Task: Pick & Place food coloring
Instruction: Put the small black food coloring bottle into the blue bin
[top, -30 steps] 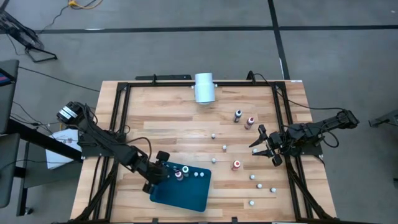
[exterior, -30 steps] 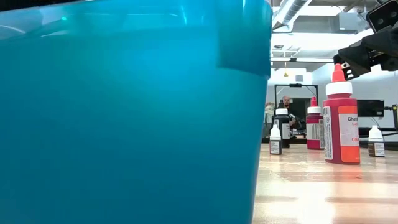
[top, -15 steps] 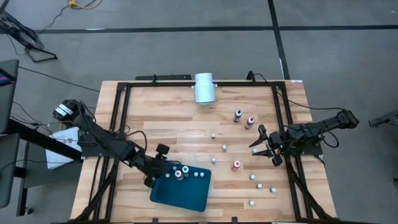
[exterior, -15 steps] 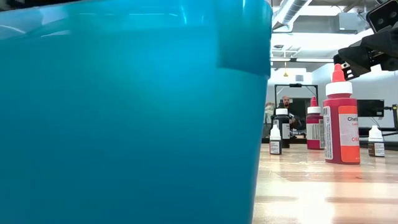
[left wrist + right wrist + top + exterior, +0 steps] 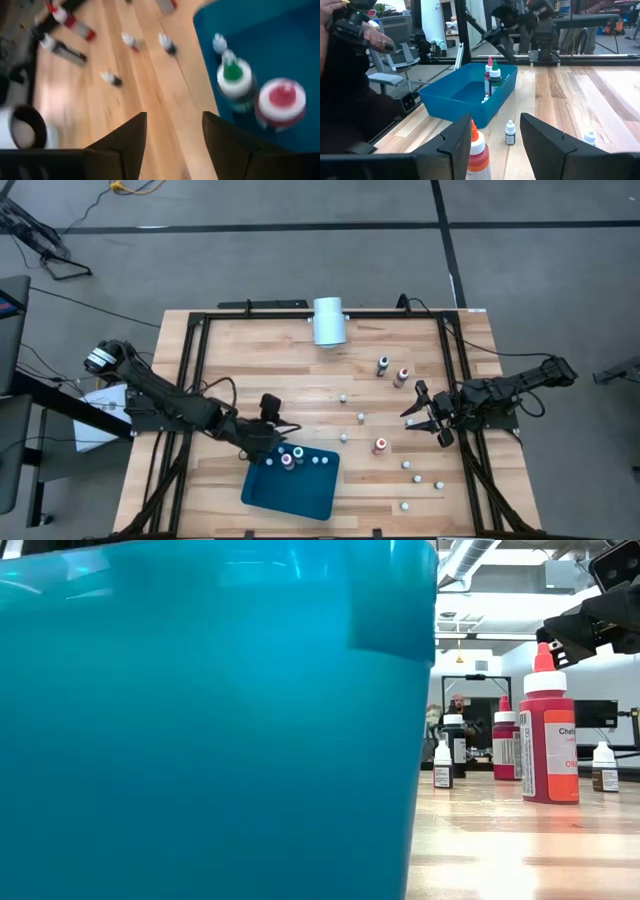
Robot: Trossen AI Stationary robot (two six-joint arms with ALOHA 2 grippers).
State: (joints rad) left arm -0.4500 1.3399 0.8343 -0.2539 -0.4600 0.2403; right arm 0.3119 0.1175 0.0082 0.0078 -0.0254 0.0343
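Left claw (image 5: pixel 268 442) raised over the counter (image 5: pixel 300 370) at the bin's (image 5: pixel 290 495) near corner, fingers (image 5: pixel 125 142) spread, holding nothing. Just beyond, upright in the bin: green-capped bottle (image 5: pixel 233 82) beside red-capped bottle (image 5: pixel 281 100). Right claw (image 5: pixel 425 412) parked near the right edge, open and empty, above a red bottle (image 5: pixel 548 730) labelled "Che…". Small bottles (image 5: pixel 361 418) scattered between.

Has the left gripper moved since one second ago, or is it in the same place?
Yes. In the high view the left gripper has pulled back from the blue tray, toward the white cylinder. It is now empty, beside the tray's edge.
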